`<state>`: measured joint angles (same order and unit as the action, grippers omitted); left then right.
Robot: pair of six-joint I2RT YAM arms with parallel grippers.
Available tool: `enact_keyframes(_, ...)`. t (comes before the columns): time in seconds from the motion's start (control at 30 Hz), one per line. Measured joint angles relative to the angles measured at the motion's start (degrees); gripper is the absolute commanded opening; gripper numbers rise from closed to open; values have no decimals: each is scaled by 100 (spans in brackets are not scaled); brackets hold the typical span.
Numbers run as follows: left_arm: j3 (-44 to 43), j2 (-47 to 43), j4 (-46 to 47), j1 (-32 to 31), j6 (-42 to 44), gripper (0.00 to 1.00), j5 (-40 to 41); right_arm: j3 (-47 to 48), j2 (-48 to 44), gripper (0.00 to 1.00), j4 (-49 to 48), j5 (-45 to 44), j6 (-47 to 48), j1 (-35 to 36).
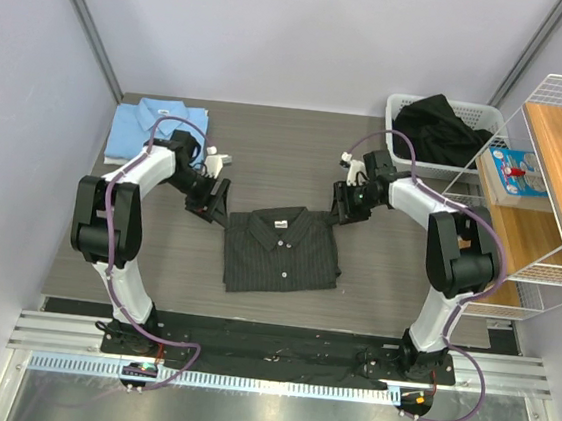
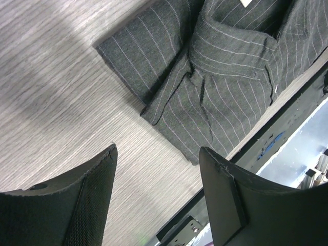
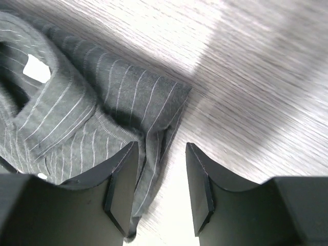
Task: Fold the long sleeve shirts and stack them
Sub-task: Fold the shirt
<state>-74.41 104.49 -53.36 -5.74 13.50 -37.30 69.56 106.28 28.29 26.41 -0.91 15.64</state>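
Note:
A black-charcoal pinstriped shirt (image 1: 282,251) lies folded, collar up, in the middle of the table. A light blue shirt (image 1: 149,128) lies folded at the back left. My left gripper (image 1: 210,201) hovers just off the dark shirt's upper left corner. In the left wrist view that gripper (image 2: 158,148) is open over bare wood, with the shirt (image 2: 225,77) beyond its fingertips. My right gripper (image 1: 345,203) sits at the shirt's upper right corner. In the right wrist view it (image 3: 162,144) is open, and the shirt's folded edge (image 3: 128,97) runs down beside its left finger.
A white laundry basket (image 1: 400,107) holding a dark garment stands at the back right. A wire shelf with wooden boards (image 1: 555,189) lines the right side. Grey walls close in the left and back. A black strip runs along the table's near edge (image 1: 277,341).

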Motion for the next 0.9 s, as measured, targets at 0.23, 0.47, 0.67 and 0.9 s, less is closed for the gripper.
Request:
enact_keyframes(0.23, 59, 0, 2, 46, -17, 66, -2, 114, -302, 41, 61, 236, 70, 26)
enact_keyframes(0.47, 63, 0, 4, 52, -61, 66, -2, 131, -162, 44, 61, 636, 37, 92)
enact_keyframes(0.67, 74, -11, 28, 63, -105, 67, -2, 136, 299, 46, 68, 656, 37, 94)
enact_keyframes(0.9, 105, -9, 61, 66, -109, 67, 2, 136, 450, 45, 61, 765, 37, 92)
